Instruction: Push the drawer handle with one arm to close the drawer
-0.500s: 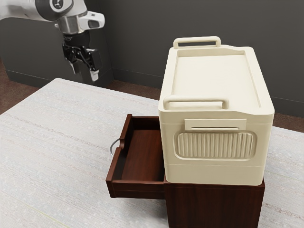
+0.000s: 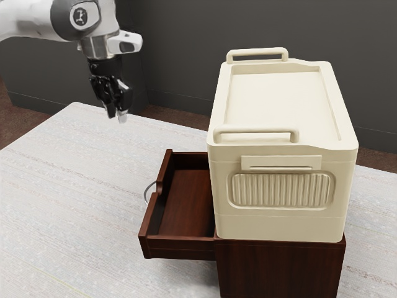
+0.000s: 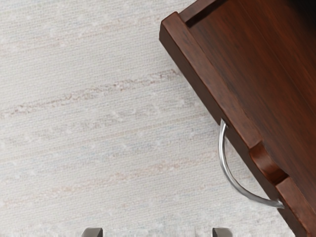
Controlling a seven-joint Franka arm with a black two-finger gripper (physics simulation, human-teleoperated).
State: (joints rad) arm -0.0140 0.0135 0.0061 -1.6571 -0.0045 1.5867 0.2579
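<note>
You have a dark grey wall [image 2: 173, 37] behind everything, with brown floor [image 2: 9, 133] at its foot. In front of it stretches the bench [image 2: 74, 205], pale and streaked.

The next biggest thing is a cream box [image 2: 282, 226], which stands on a reddish-brown wooden cabinet [image 2: 279, 270]. It carries two raised bars [image 2: 254, 131] on top, and a ribbed panel [image 2: 282, 190] below a plain plate [image 2: 281, 162]. It is the bulky thing to mind, rising right beside the opening of your drawer.

Your white arm [image 2: 25, 22] comes in from the exterior view's upper left. The drawer [image 2: 180, 248] is pulled out of the cabinet toward the exterior view's left, its wooden bottom in plain sight.

Your gripper [image 2: 117, 116] hangs point down, above and well apart from the drawer. In the wrist view you can see its fingertips spread wide, with nothing held between them.

The curved metal handle [image 3: 236, 185] is on the drawer's outer face, near a scooped notch [image 3: 266, 164] in the rim.

The smallest detail is a pale mark [image 2: 80, 17] on the arm's dark joint, too small to read.
</note>
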